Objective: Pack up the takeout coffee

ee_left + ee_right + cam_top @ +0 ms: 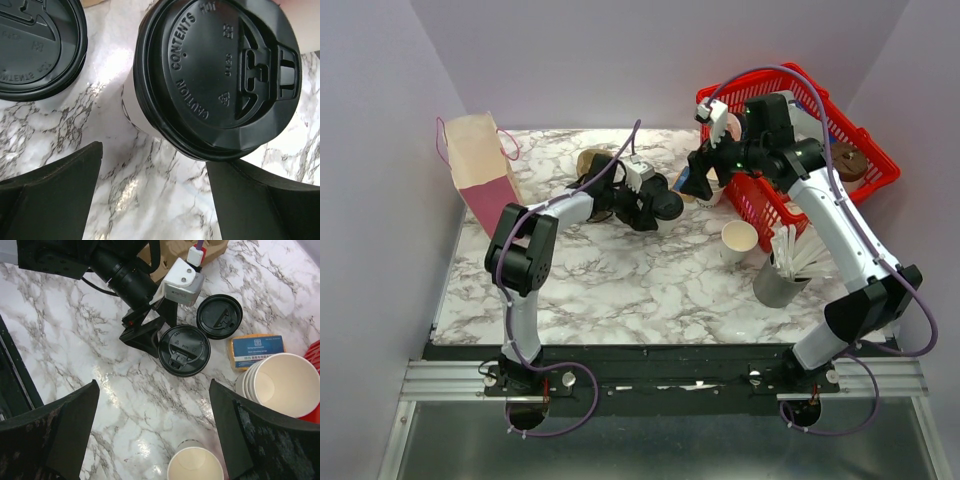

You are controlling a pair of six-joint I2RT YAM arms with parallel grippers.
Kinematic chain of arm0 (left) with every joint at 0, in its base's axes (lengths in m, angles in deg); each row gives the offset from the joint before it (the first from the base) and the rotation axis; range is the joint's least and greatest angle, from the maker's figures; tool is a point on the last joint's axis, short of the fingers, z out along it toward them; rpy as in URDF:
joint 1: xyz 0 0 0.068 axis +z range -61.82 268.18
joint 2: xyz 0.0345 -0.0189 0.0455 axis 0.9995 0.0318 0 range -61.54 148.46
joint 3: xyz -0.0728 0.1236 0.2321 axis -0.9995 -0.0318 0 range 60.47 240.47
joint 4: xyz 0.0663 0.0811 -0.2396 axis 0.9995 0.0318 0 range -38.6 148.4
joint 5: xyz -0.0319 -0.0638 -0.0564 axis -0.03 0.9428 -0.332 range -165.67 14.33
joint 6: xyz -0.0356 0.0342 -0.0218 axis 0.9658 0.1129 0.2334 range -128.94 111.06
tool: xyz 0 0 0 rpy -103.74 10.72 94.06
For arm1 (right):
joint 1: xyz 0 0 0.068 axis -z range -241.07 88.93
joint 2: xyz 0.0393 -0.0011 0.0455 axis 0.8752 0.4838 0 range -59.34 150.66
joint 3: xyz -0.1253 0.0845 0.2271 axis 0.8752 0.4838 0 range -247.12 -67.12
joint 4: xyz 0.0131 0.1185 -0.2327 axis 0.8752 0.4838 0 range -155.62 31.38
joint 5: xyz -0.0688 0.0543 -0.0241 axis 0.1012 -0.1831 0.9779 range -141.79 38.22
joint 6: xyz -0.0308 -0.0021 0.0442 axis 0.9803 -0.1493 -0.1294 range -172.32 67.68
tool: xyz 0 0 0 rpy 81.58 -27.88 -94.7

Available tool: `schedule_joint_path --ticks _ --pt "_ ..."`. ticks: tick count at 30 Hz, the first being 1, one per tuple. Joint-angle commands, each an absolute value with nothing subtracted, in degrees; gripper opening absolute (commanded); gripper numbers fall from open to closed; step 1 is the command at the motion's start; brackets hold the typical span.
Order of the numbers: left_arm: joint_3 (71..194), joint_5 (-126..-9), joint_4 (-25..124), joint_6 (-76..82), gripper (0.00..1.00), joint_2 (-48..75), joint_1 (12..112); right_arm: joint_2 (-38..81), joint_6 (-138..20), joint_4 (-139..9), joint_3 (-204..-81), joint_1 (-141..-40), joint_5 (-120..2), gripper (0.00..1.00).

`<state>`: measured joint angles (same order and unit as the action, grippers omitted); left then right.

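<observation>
thing: takeout coffee (pixel 184 350), small white paper cup w/ round black lid (pixel 215 80)
lid: on, covers whole top, as wide as rim; raised words "CAUTION CONTENTS HOT"; sip slot near one edge
pose: standing up
cup side: only a bit of white shows under lid
spot: on marble table (pixel 100 365), mid-back, just beside a loose lid (pixel 219 316)

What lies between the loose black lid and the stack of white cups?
A blue and orange packet lies between the loose lid and the cup stack, seen in the right wrist view.
</observation>
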<state>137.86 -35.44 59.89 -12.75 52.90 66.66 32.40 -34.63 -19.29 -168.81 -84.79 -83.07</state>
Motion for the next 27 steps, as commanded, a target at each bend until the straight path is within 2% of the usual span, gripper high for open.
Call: schedule_joint_path --ticks 1,11,16,21,24,27 --pt "137.9 -36.1 58.0 -10.0 0.90 53.6 66.4 31.1 -33.8 -19.6 -167.7 -83.7 -81.6 1.00" --pt "130.1 -40.7 67.6 -12.6 0.95 34.6 70.2 32.9 -28.8 -19.9 -167.7 -83.7 -77.6 1.00" --pt "141.8 -51.7 82.8 -17.4 0.96 35.0 72.2 34.6 -27.8 -20.0 -169.2 -83.7 -77.4 1.00" --pt "160.3 -55.4 95.3 -20.8 0.92 45.4 77.2 35.5 -28.4 -19.9 -169.9 -83.7 -78.1 1.00" --pt "170.3 -58.2 99.7 -19.1 0.90 52.3 79.3 35.0 -28.7 -20.1 -169.6 -83.7 -76.5 1.00" --pt "170.7 -62.0 96.2 -16.0 0.87 53.3 79.4 34.1 -29.0 -20.7 -168.3 -83.7 -75.2 1.00"
